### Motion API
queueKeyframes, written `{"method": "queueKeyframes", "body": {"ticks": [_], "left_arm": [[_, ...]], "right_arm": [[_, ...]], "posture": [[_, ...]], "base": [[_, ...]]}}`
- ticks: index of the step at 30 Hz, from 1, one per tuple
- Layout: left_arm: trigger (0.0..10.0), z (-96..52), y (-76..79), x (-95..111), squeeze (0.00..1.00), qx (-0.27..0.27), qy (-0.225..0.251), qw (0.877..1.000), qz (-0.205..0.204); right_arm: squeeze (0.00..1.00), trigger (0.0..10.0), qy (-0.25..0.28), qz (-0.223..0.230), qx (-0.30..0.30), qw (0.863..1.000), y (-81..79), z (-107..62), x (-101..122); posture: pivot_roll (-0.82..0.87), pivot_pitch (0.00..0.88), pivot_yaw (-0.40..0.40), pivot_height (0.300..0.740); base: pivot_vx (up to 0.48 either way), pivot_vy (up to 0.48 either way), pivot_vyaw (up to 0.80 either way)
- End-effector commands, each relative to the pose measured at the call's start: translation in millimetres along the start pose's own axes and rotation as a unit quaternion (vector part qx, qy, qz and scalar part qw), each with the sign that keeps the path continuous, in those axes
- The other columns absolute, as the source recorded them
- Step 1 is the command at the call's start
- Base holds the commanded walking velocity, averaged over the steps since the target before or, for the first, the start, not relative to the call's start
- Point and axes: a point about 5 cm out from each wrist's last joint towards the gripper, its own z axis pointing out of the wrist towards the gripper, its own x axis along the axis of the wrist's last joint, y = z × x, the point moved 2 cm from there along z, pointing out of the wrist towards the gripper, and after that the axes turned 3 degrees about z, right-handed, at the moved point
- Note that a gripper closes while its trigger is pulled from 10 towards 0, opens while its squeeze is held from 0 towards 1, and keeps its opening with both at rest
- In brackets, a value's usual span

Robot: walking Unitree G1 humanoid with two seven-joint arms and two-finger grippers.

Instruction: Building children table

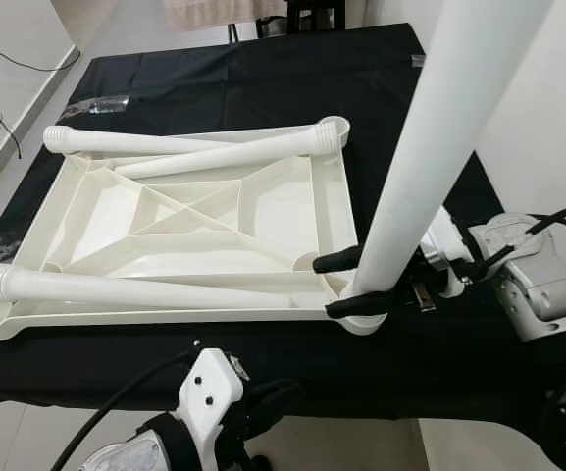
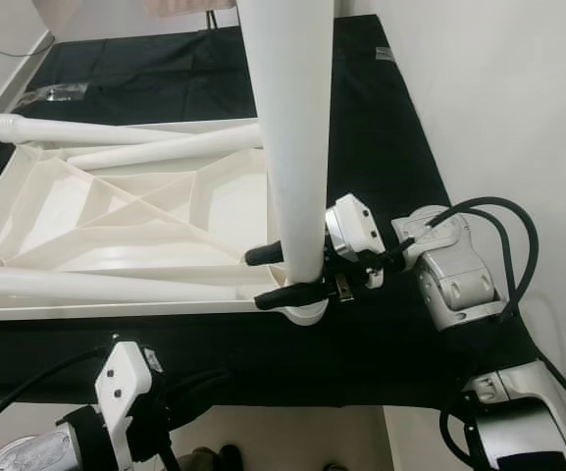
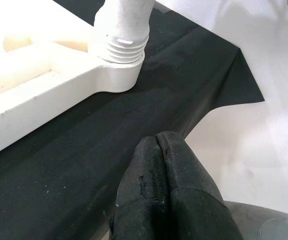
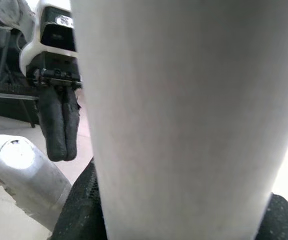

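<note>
One leg (image 1: 430, 147) stands upright in the near right corner socket (image 1: 366, 319) of the upturned white tabletop (image 1: 263, 211), and the head views show the right gripper (image 1: 359, 283) clamped on it just above that socket, one black finger on each side of the tube. Three further legs lie loose across the tabletop, from close beside this gripper toward the robot's left. In the right eye view the same grip is confirmed, the wrist housing just behind the fingers over the black cloth (image 2: 400, 128). The left wrist view shows the left gripper (image 3: 159, 175) with its fingers pressed together, empty, low over the cloth near the threaded base of the seated leg (image 3: 121, 40). In the right wrist view the leg (image 4: 183, 120) fills most of the frame; the left gripper (image 4: 58, 130) hangs beyond it, likewise pinched together on nothing. Judged as hollow moulded plastic: light, rigid, smooth and liable to slip when twisted, so the hold is best kept low near the thread. How far the thread has engaged cannot be made out, and the leg's top is cut off.
</note>
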Motion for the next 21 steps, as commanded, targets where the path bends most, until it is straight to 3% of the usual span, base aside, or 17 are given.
{"method": "queueKeyframes", "body": {"ticks": [1, 5, 21], "left_arm": [[10.0, -2.5, 0.2, -5, 0.0, -0.002, -0.017, 1.0, -0.004], [10.0, -1.9, 0.0, -5, 0.0, -0.002, -0.016, 1.0, -0.004], [10.0, -2.1, 0.9, -4, 0.0, -0.002, -0.014, 1.0, -0.008]], "right_arm": [[0.0, 10.0, -0.045, 0.135, 0.015, 0.99, -18.2, 12.6, -49], [0.0, 10.0, -0.023, 0.171, -0.021, 0.985, -8.1, 15.0, -45], [0.0, 10.0, -0.031, 0.232, -0.093, 0.968, -7.6, 23.6, -60]], "posture": [[0.11, 0.288, 0.09, 0.74], [0.11, 0.29, 0.09, 0.74], [0.1, 0.301, 0.086, 0.74]], "base": [[0.0, 0.0, 0.0], [0.0, 0.0, 0.0], [0.0, 0.0, 0.0]]}}
